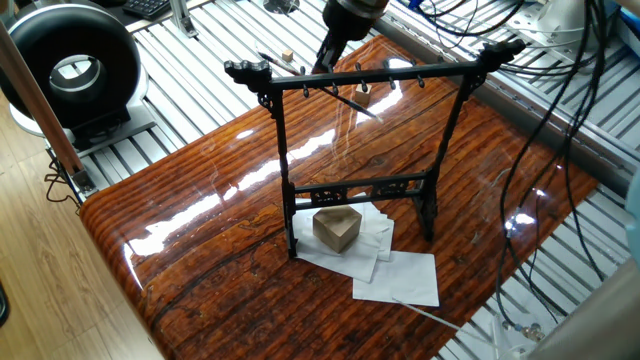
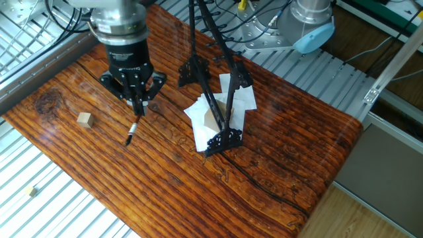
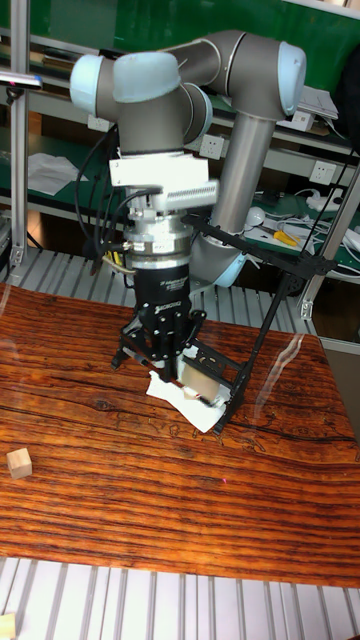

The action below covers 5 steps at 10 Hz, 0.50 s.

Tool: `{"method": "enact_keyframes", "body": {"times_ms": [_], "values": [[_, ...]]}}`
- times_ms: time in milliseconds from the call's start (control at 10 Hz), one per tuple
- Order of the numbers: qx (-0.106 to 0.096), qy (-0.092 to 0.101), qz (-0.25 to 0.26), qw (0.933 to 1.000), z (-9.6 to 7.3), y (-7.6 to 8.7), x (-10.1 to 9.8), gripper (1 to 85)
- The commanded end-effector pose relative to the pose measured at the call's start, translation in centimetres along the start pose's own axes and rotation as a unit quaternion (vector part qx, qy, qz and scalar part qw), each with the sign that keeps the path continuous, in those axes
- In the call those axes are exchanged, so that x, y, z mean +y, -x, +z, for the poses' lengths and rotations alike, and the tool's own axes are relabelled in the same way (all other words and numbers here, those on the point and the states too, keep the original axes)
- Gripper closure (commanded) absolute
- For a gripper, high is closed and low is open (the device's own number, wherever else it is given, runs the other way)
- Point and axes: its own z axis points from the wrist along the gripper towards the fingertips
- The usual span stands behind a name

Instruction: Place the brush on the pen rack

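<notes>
Robotics lab or test bench, by the look of it. A UR arm (image 3: 235, 90) is bolted to an aluminium slotted frame (image 1: 190, 60) w/ loose cables (image 1: 560, 70) draped over it — no tidy housing. Wood-grain table (image 2: 277, 145) sits on that frame. Shelving w/ a wall socket (image 3: 212, 146) behind; a black ring-shaped device (image 1: 70, 60), prob. a fan, stands at one side.

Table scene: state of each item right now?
hand: shut on the brush, above the table
brush: held, hanging tilted, tip down, off the table
pen rack: upright on the table, nothing hanging on its pegs
small wooden cube: resting on the table, apart from the hand
</notes>
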Motion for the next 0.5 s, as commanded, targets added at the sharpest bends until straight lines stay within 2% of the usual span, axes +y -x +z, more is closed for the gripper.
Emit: {"method": "enact_keyframes", "body": {"times_ms": [0,100,300,400], "values": [[-0.069,0.016,-0.074,0.9948,-1.0,3.0,1.7,84.7],[-0.079,0.021,-0.082,0.9932,-1.1,3.4,2.0,84.7],[-0.076,0.026,-0.099,0.9918,-0.9,2.9,2.1,84.7],[-0.079,0.042,-0.098,0.9911,-0.8,2.6,2.8,84.7]]}}
